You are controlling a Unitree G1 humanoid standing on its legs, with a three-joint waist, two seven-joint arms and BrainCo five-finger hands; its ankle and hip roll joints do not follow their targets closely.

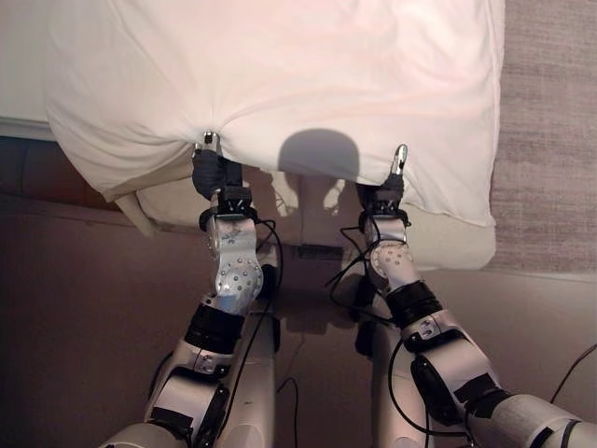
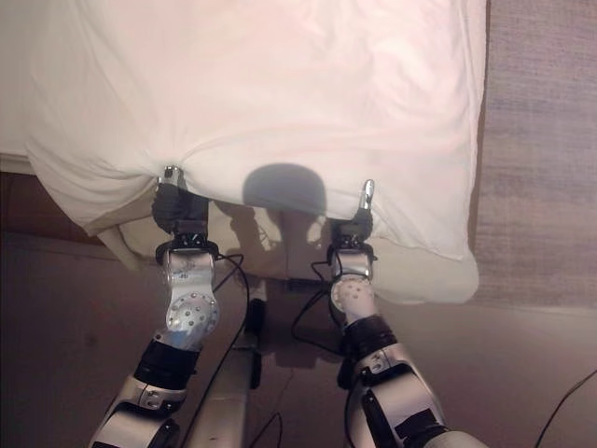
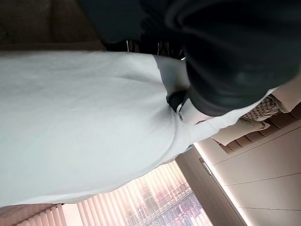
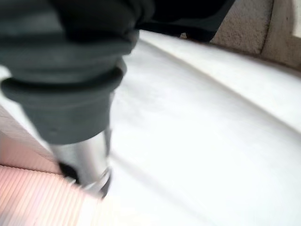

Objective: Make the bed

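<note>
Clenching the left hand (image 1: pixel 213 173) on the near edge of the white duvet (image 1: pixel 280 65), with the cloth bunching into creases that are fanning outward from the silver fingers (image 1: pixel 211 142). Pressing one dark fingertip (image 3: pixel 175 100) into the fabric in the left wrist view, the cloth folding round it and spreading wide and smooth past it. Showing slatted blinds (image 3: pixel 141 202) and a pale panelled wall (image 3: pixel 263 165) beyond that sheet of white.

Hanging to the outer side of the left fingers: a loose corner of the duvet, drooping over the edge of the cream mattress (image 1: pixel 457 245) toward the dark brown floor (image 1: pixel 75 308). Sagging slightly between the two sets of fingers, with the edge of the duvet running from one hand to the other and a round shadow lying on it there.

Reaching up to the same edge with the right hand (image 1: pixel 387 196), one finger (image 1: pixel 401 157) standing straight against the cloth rather than curling round it. Lying straight along the white fabric in the right wrist view too, that silver dark-tipped finger (image 4: pixel 87 160), touching the cloth without gathering it; no creases radiating from this side.

Spreading away from both sets of fingers over the bed, the bulk of the duvet, puffy and lightly rumpled. Peeking out below the fabric just outside the right fingers, the mattress corner. Lying farther out past the right fingers, beside the bed, a grey woven rug (image 1: pixel 550 140).
</note>
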